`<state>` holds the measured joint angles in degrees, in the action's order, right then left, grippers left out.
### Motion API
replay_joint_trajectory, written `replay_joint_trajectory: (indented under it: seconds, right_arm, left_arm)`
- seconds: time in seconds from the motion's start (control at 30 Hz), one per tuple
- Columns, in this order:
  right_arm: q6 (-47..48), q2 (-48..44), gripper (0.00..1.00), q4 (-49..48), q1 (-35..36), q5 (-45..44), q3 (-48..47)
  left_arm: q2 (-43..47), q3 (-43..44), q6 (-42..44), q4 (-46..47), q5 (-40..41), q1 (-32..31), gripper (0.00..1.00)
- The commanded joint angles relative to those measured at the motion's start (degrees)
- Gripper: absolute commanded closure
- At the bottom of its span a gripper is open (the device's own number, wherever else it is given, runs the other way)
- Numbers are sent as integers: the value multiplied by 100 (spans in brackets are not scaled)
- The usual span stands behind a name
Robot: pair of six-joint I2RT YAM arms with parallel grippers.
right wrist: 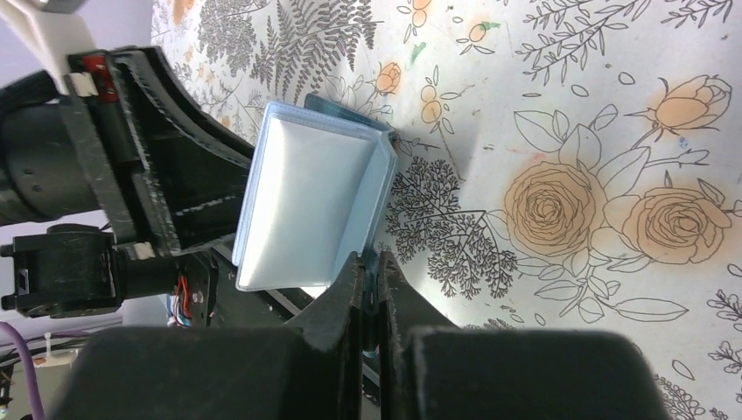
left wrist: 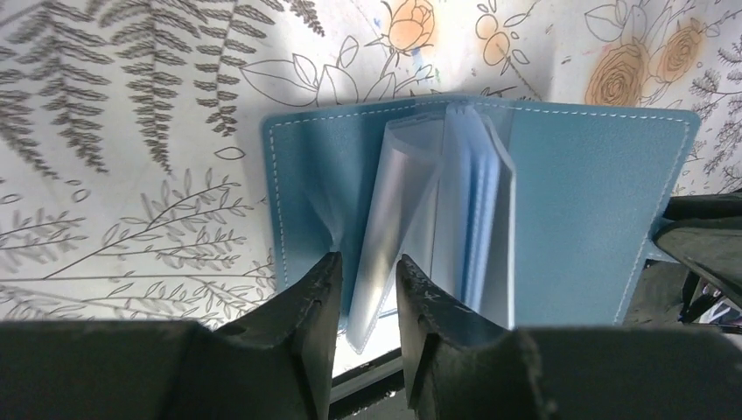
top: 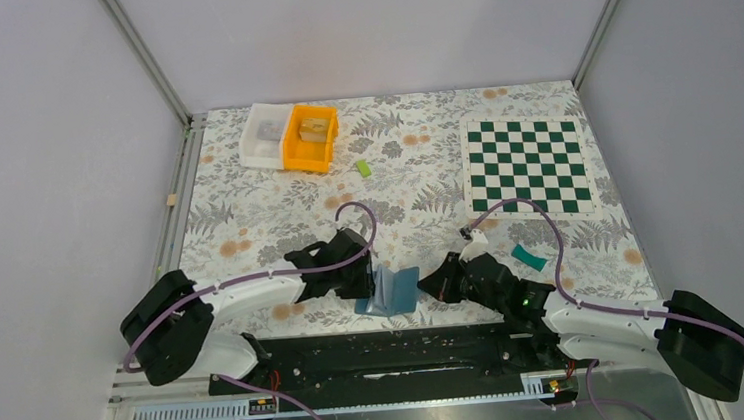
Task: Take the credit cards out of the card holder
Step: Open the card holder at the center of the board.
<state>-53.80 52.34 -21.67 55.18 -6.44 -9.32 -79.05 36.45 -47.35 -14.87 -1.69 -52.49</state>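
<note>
The blue card holder (top: 391,291) stands open like a book near the table's front edge, between both grippers. In the left wrist view the card holder (left wrist: 595,201) shows its blue covers and clear plastic sleeves (left wrist: 394,219). My left gripper (left wrist: 367,273) is open, with one clear sleeve hanging loose between its fingers. My right gripper (right wrist: 371,264) is shut on the lower edge of the card holder's (right wrist: 306,201) cover. One teal credit card (top: 528,256) lies flat on the table, right of the right gripper (top: 437,283). I can make out no card inside the sleeves.
A white bin (top: 267,133) and an orange bin (top: 310,138) stand at the back left. A small lime-green block (top: 364,167) lies near them. A green-and-white chessboard (top: 528,165) lies at the back right. The black mounting rail (top: 389,354) runs just in front of the holder.
</note>
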Motion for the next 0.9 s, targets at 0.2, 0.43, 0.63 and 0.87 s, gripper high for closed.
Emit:
replay_joint_trajectory:
  seconds: [0.2, 0.43, 0.63, 0.87]
  right_arm:
    - [223, 54, 100, 409, 29, -256, -166]
    - [354, 286, 100, 494, 11, -290, -174]
    - [408, 242, 100, 511, 13, -297, -167]
    - [510, 151, 100, 653, 10, -275, -216]
  left_arm:
    - [683, 554, 205, -827, 370, 54, 68]
    - [847, 570, 230, -892, 350, 62, 67]
    - [811, 592, 229, -883, 307, 61, 63]
    - [1291, 754, 312, -704, -196, 49, 61]
